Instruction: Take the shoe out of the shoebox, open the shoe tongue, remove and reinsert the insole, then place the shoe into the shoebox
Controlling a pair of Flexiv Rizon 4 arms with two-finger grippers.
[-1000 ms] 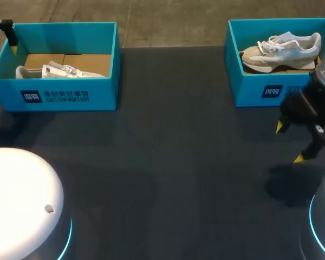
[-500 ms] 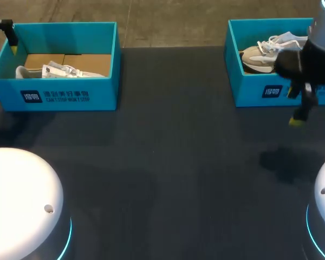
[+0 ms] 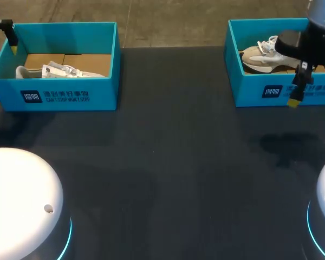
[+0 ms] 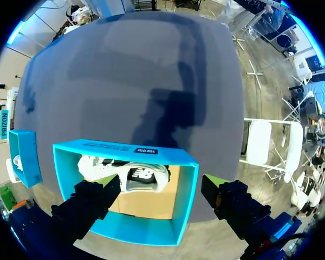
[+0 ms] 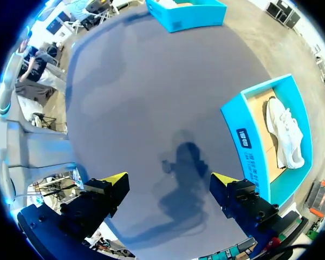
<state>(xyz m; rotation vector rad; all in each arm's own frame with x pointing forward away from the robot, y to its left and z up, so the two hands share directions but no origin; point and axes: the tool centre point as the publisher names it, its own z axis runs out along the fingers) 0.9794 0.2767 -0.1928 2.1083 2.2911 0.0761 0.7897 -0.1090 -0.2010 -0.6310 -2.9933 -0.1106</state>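
Shoe [image 3: 258, 56] lies unlifted as the right gripper [image 3: 298, 85], fingers spread and empty, rises toward its box [image 3: 249, 89] to fetch it.

Nothing legible enough to spell out, only print in these places. On the front wall of the left shoebox [image 3: 105, 89]: a dark blue square label [image 3: 31, 96] with white characters, and just beside it two lines of dark lettering [image 3: 67, 96]. On the front wall of the right shoebox [image 3: 249, 96]: a matching dark blue badge [image 3: 271, 91] with white characters. From the left wrist view: a small dark patch [image 4: 146, 151] with white marks on the box wall, and a dark emblem [image 4: 138, 174] on the side of the shoe [image 4: 105, 167] inside. From the right wrist view: a dark tag [image 5: 242, 138] and a dark printed strip [image 5: 253, 161] along the nearer box's outer wall, too small to read.
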